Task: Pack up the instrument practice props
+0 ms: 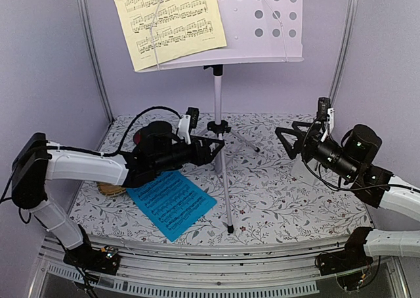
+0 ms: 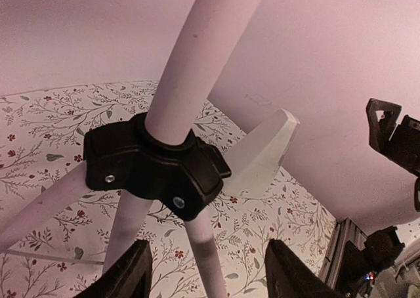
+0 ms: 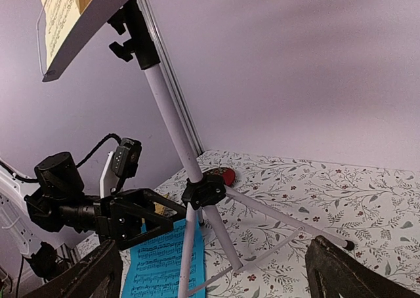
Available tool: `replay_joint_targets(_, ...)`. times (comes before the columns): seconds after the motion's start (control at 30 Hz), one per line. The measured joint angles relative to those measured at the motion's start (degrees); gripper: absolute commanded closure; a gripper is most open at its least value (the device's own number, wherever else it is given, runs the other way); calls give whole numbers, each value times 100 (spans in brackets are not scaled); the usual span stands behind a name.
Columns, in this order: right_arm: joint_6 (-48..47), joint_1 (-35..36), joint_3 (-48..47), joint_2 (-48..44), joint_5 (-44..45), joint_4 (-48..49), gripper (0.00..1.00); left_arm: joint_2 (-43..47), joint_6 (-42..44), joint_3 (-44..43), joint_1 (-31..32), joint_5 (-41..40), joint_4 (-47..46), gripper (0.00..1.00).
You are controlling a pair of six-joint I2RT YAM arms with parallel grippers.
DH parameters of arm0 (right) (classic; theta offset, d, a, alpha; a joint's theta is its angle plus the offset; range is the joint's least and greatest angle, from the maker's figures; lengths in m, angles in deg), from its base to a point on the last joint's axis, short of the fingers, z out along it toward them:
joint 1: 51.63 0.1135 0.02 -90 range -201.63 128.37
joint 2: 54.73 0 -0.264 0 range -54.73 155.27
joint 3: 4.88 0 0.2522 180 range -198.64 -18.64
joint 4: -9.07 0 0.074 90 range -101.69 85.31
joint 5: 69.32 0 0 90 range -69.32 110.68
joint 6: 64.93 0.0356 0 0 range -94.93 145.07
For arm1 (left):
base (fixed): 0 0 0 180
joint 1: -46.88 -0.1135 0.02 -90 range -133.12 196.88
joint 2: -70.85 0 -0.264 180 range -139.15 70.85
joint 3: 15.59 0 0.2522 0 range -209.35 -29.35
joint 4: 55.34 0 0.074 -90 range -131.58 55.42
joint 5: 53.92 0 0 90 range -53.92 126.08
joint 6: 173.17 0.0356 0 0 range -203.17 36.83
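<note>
The blue music sheet (image 1: 172,203) lies flat near the worktop's (image 1: 295,199) front edge, left of centre. My left tool (image 1: 211,148) has its jaws apart around the music stand (image 1: 217,94), just below its black hub (image 2: 154,163), mid-worktop. My right tool (image 1: 287,142) gapes wide, holding nothing.

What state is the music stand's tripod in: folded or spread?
Spread. The tripod legs splay outward from the black hub down to the table, and the stand is upright on them.
</note>
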Motion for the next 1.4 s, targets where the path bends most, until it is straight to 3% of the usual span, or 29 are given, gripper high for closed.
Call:
replay_joint_targets(0.1,15,0,0,39,-48,11,1,-120,-48,-48,0,-39,-11,46)
replay_joint_targets(0.27,22,0,0,68,-44,96,1,-389,-125,-144,0,44,-83,62)
replay_joint_targets(0.53,22,0,0,114,-35,118,1,-660,-365,-275,48,208,-219,100)
replay_joint_targets(0.77,22,0,0,109,-15,120,1,-815,-616,-457,299,-328,-219,100)
replay_joint_targets(1.4,144,0,4,-284,103,-177,1,-1478,-901,-946,1480,-3261,-658,100)
